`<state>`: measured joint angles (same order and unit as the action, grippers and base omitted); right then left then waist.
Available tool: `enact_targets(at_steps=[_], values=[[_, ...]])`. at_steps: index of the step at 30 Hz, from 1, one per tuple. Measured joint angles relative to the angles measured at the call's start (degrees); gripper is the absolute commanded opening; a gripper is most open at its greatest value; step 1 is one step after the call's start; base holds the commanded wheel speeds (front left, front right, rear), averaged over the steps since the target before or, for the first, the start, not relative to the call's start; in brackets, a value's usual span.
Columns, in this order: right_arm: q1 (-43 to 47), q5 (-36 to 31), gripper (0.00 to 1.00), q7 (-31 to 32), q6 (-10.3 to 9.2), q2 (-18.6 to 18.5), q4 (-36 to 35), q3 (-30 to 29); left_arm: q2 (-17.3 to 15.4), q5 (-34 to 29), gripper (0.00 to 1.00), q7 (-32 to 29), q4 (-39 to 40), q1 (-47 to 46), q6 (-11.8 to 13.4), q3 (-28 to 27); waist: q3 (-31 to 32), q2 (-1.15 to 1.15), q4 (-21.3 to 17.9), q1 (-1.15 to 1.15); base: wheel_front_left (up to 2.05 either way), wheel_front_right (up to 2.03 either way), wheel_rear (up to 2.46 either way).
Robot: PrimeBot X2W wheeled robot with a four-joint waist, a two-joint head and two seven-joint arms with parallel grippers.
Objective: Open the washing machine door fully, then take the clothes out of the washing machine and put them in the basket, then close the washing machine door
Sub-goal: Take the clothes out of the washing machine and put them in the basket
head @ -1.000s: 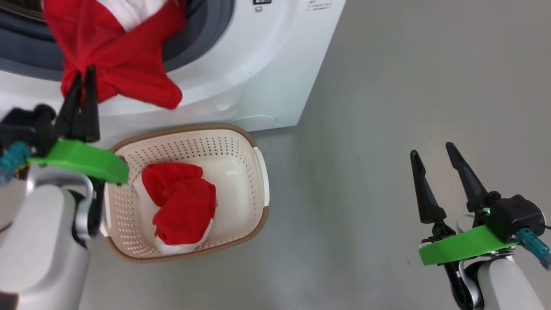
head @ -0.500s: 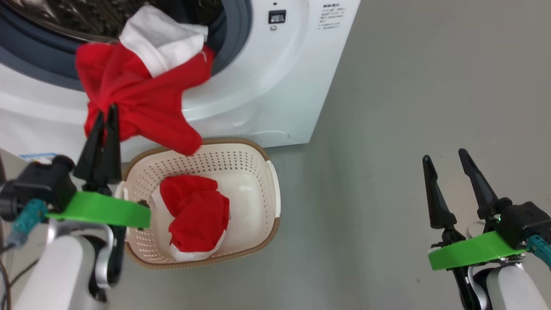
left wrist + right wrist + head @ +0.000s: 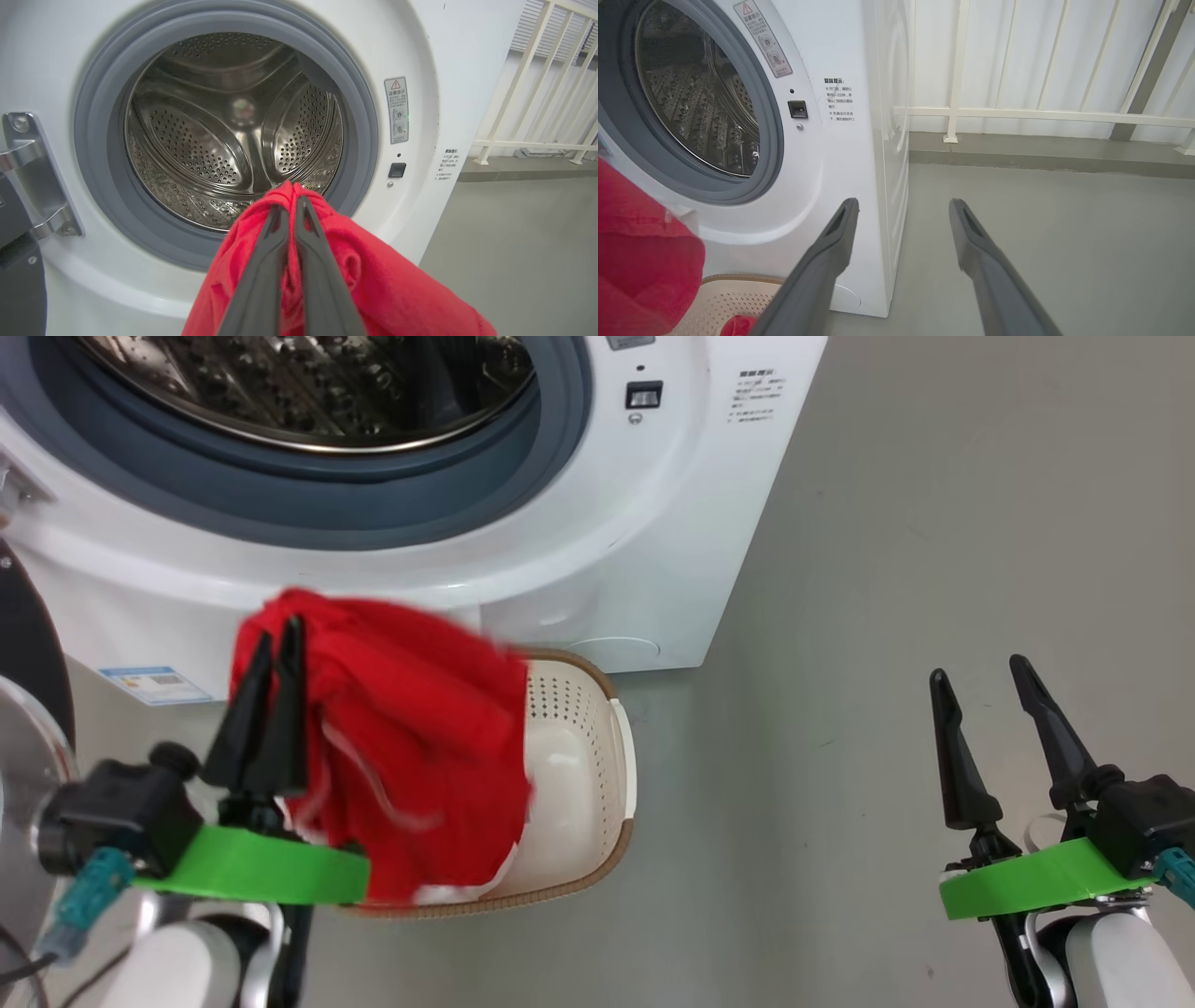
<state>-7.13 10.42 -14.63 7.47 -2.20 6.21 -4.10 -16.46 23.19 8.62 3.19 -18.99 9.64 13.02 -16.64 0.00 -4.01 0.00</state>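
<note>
Two grippers: lower left, your left gripper [image 3: 280, 630] pinches the clothes [image 3: 420, 747] in its fingers over the basket [image 3: 597, 775]; lower right, your right gripper [image 3: 977, 667] shows fingers spread.

The left tool [image 3: 292, 205] is pinched tight on the red clothes [image 3: 373, 280], just before the washing machine [image 3: 420, 46] and its steel drum [image 3: 224, 130].
</note>
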Motion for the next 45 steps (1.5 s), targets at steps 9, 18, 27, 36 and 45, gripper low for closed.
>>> enact_targets(at_steps=[9, 18, 27, 36, 45], values=[[-0.03, -0.01, 1.00, 0.02, 0.00, 0.00, -0.78, 0.56, 2.89, 2.36, 0.00, 2.15, -10.93, 0.46, -1.49, 1.66, -2.39, 0.00, -0.05, 0.00, 0.00, 0.00, 0.00], [-0.16, -0.01, 1.00, 0.02, 0.00, 0.00, -0.69, 0.77, 6.34, 3.67, 0.00, 4.69, -27.44, -4.71, -4.98, 2.11, -5.06, 0.00, -0.54, 0.00, 0.00, 0.00, 0.00], [-1.15, -0.01, 1.00, 0.34, 0.00, 0.00, -0.22, 1.31, 9.31, 6.25, 0.00, 5.15, -47.29, -12.35, -9.88, 2.09, -8.23, 0.00, -1.65, 0.00, 0.00, 0.00, 0.00], [-2.81, -0.01, 1.00, 0.35, 0.00, 0.01, 0.66, 2.85, 10.05, 7.68, 0.00, 2.48, -64.36, -21.04, -12.76, 2.02, -11.83, 0.00, -3.52, 0.00, 0.00, 0.00, 0.00], [-5.21, 0.15, 1.00, 0.34, 0.00, -0.02, 1.33, 3.61, 9.98, 9.33, 0.00, 0.11, -73.49, -28.56, -13.77, 1.66, -15.67, 0.00, -5.62, 0.00, 0.00, 0.00, 0.00]])
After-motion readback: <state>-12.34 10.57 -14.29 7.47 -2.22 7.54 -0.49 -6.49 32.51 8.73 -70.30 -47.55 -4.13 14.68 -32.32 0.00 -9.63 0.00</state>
